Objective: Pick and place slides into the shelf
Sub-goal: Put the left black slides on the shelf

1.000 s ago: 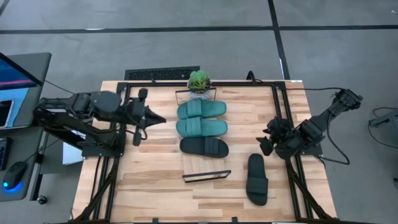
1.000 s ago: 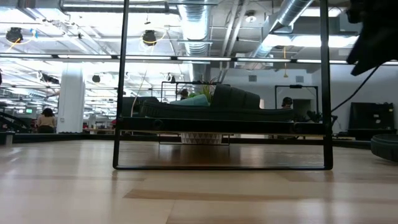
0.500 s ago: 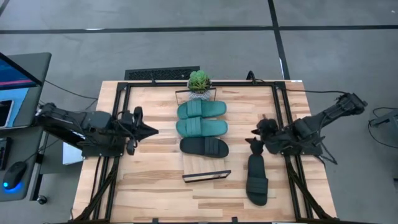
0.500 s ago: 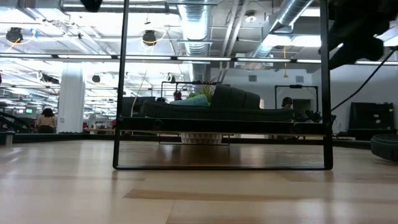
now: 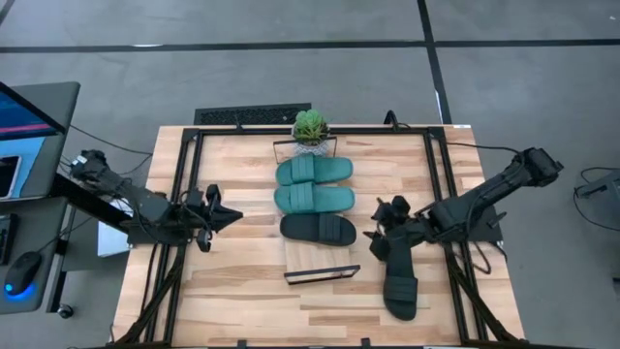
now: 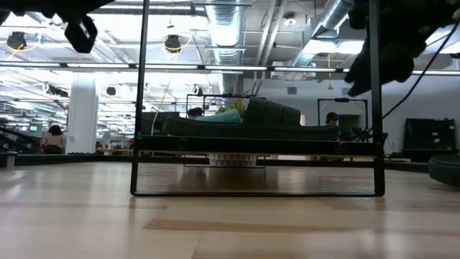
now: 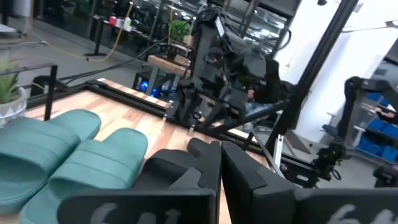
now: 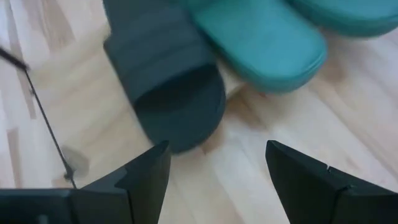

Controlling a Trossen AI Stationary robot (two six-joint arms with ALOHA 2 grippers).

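Two teal slides (image 5: 315,171) (image 5: 315,199) and one black slide (image 5: 318,230) lie side by side across the shelf (image 5: 322,262), a light-wood plank with a black wire frame. A second black slide (image 5: 400,281) lies flat on the tabletop to the right. My right gripper (image 5: 380,233) is open in the air between the shelf's black slide and the far end of the loose one; its wrist view (image 8: 217,171) looks down on the shelf's black slide (image 8: 168,81). My left gripper (image 5: 232,215) is shut and empty, left of the shelf.
A small potted plant (image 5: 310,126) stands at the shelf's far end. Black frame rails (image 5: 184,242) (image 5: 455,262) run along the table's left and right sides. Bare tabletop lies near the front edge (image 5: 242,301).
My right gripper has gone toward the table's left, from near the right rail to a spot beside the shelf's black slide and over the loose slide's far end. My left gripper has drawn back toward the table's near-left. The slides have not moved.
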